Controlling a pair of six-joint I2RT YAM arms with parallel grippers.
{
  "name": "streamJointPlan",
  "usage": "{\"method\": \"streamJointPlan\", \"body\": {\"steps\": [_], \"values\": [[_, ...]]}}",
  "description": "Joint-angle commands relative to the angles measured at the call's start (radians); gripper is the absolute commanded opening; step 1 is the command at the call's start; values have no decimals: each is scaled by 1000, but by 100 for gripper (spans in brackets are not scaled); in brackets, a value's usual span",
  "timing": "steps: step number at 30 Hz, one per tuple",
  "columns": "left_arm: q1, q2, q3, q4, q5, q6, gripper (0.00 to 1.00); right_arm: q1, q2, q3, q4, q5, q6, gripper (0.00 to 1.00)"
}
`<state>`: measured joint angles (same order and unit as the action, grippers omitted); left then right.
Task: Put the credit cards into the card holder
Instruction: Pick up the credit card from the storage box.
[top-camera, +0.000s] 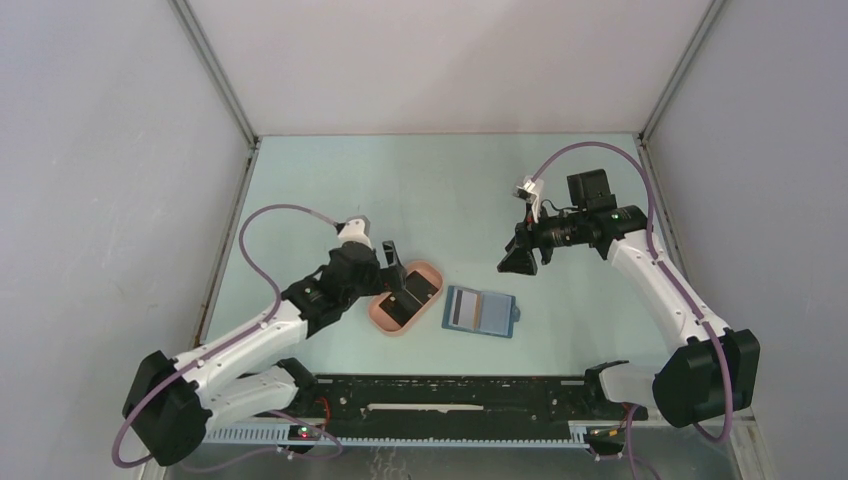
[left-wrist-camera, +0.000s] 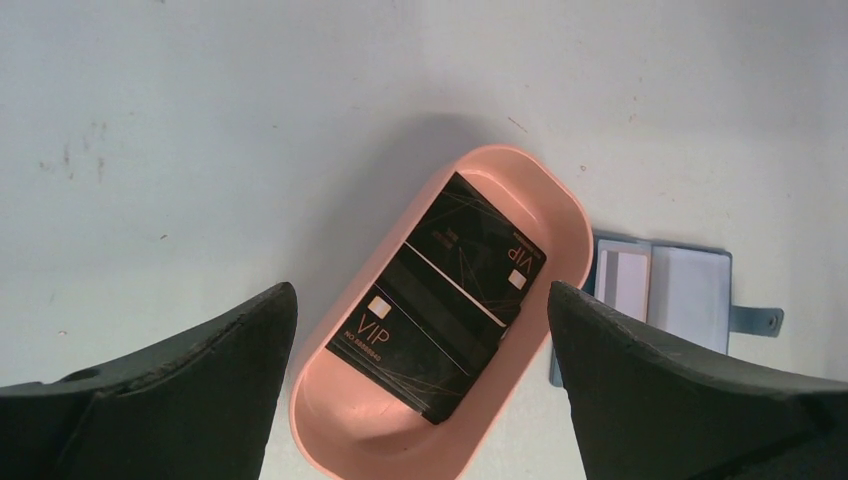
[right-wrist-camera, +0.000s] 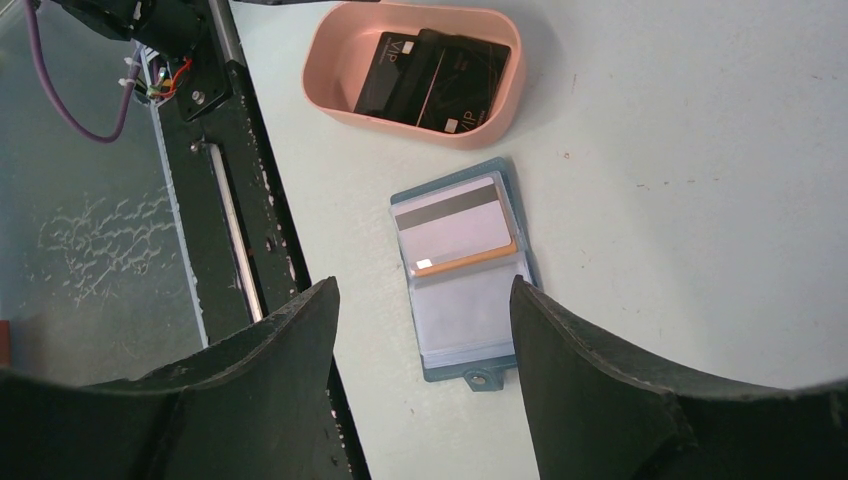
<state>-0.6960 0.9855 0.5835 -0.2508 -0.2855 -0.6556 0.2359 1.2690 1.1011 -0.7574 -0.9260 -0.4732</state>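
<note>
My left jaws stand wide apart and empty above the pink tray (left-wrist-camera: 566, 205), where two black credit cards (left-wrist-camera: 440, 300) lie overlapped. Just right of the tray, close beside it, the blue card holder (right-wrist-camera: 470, 330) lies open and flat on the worktop (top-camera: 440, 190). A striped card (right-wrist-camera: 455, 225) with an orange edge sits on one half, perhaps tucked into a pocket; I cannot tell. My right jaws hang apart and empty, above and to the right of the holder.
</note>
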Motion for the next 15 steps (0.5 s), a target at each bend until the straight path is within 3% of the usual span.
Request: {"method": "streamJointPlan", "body": {"steps": [1,4,9,15], "values": [[7,51,94,-34,-73,-1,100,-1,0,-2,18,-19,-6,72],[8,109,147,-79,-76,1,97,0,5,-1,17,-17,-6,72],[7,152,168,-69,35,-58,72,6,19,-1,17,-10,-7,72],[-3,31,11,55,102,-238,70,26,30,0,18,-3,-8,73]]}}
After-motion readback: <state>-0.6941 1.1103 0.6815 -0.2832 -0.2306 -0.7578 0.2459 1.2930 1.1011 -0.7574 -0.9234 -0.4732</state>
